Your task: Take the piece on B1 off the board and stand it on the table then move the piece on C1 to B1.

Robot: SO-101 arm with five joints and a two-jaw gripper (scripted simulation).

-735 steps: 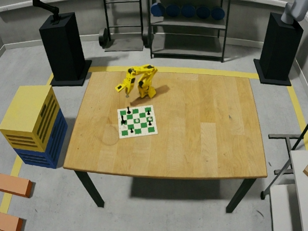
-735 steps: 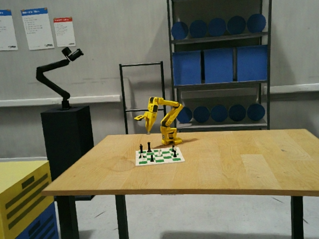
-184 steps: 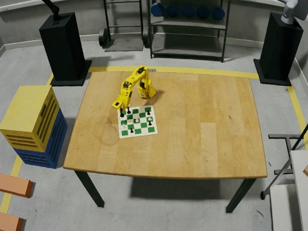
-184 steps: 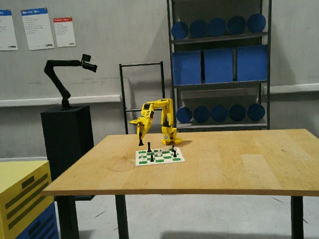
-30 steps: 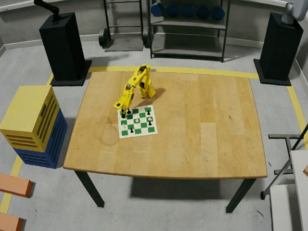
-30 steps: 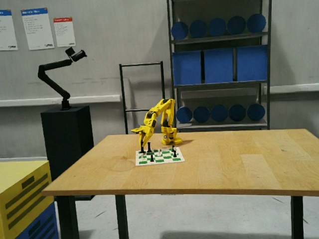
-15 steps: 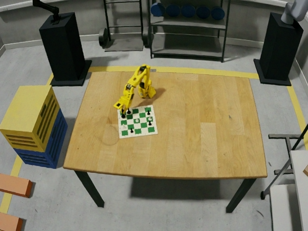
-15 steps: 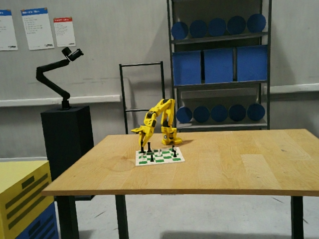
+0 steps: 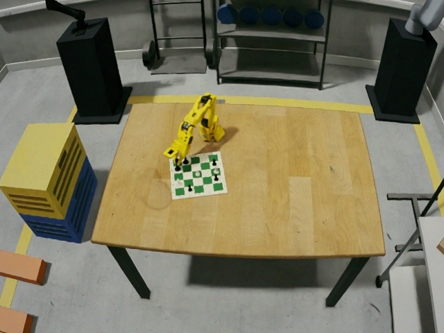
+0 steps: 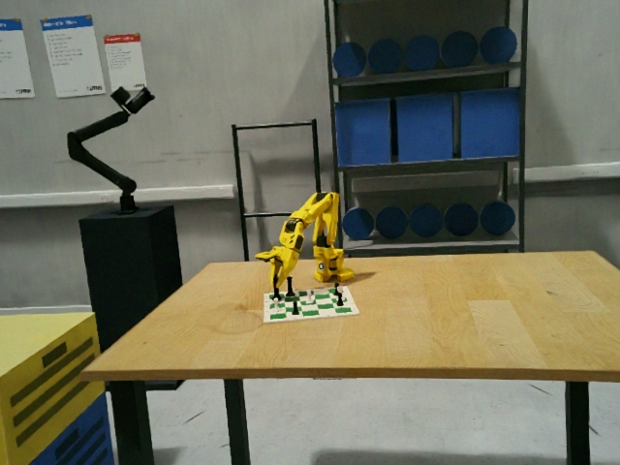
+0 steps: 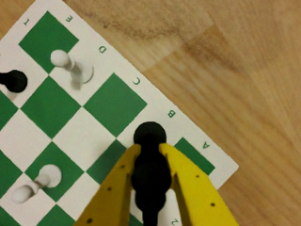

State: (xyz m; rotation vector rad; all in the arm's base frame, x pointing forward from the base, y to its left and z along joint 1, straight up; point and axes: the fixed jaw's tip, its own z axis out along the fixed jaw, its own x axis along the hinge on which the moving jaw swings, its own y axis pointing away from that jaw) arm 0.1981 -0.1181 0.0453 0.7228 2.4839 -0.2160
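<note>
A small green and white chessboard (image 9: 198,177) lies on the wooden table in front of my yellow arm. My gripper (image 11: 150,188) is shut on a black piece (image 11: 150,174) and holds it upright, low over the board's corner by the letters A and B, about at B1. I cannot tell whether its base touches the board. The gripper also shows in the top view (image 9: 177,165) and the exterior view (image 10: 275,289). A second black piece (image 9: 185,161) stands close beside the gripper on the board's far edge; it is partly hidden in the wrist view.
A white piece (image 11: 71,66) stands near the letter D. Another white piece (image 11: 35,184) and a black piece (image 11: 14,80) stand further in. More pieces (image 9: 215,168) stand on the board's right side. My arm's base (image 9: 211,130) stands just behind the board.
</note>
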